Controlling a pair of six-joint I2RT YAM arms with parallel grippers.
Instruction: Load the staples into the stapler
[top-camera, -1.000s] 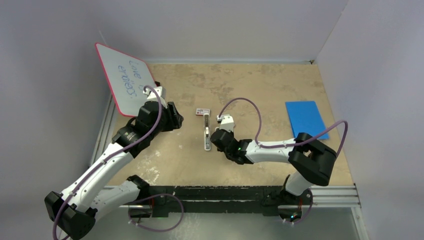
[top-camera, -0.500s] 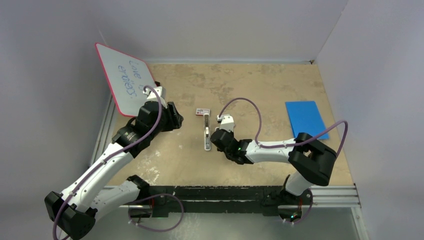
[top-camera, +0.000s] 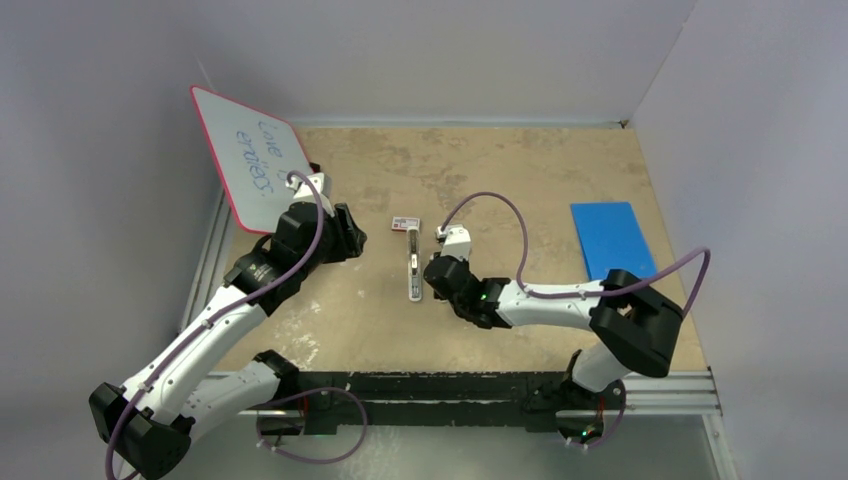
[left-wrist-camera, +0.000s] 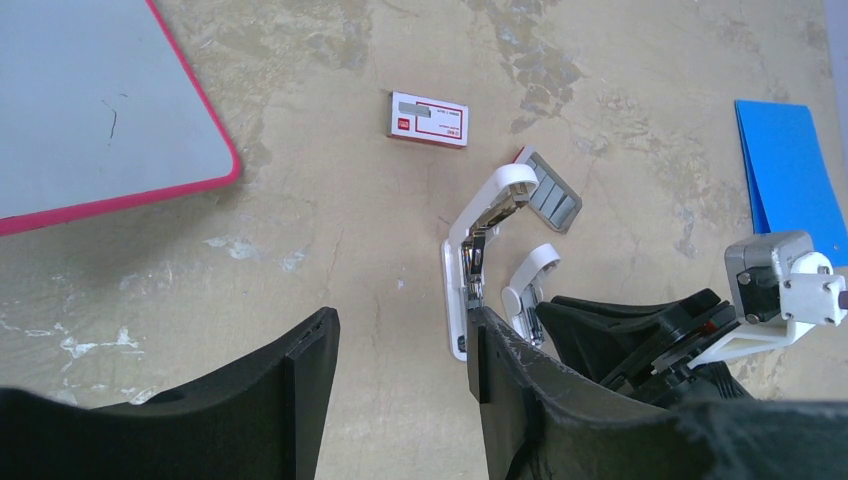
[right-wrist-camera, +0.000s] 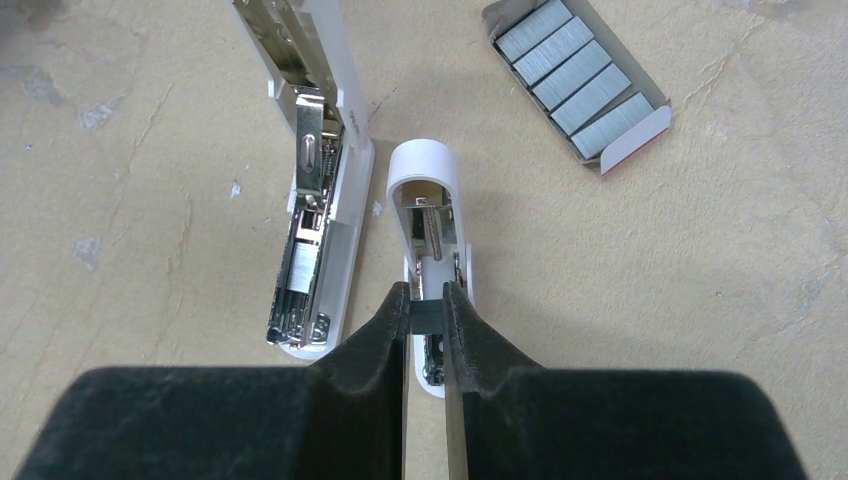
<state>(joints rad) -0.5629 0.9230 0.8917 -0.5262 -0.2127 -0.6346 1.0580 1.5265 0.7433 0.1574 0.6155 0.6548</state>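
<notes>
Staples (right-wrist-camera: 428, 316), pinched in right jaws, show only from right wrist; left jaws spread.

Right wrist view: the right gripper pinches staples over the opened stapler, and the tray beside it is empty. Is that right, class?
No. The tray is not empty: it holds five grey strips, as the right wrist view shows. The right gripper does pinch the staples over the opened stapler.

The white stapler (right-wrist-camera: 335, 190) lies splayed open with its metal magazine channel facing up, and the staples (right-wrist-camera: 428, 317), a small dark grey block, sit pinched in the right gripper (right-wrist-camera: 428, 300) over the stapler's open lower part.
</notes>
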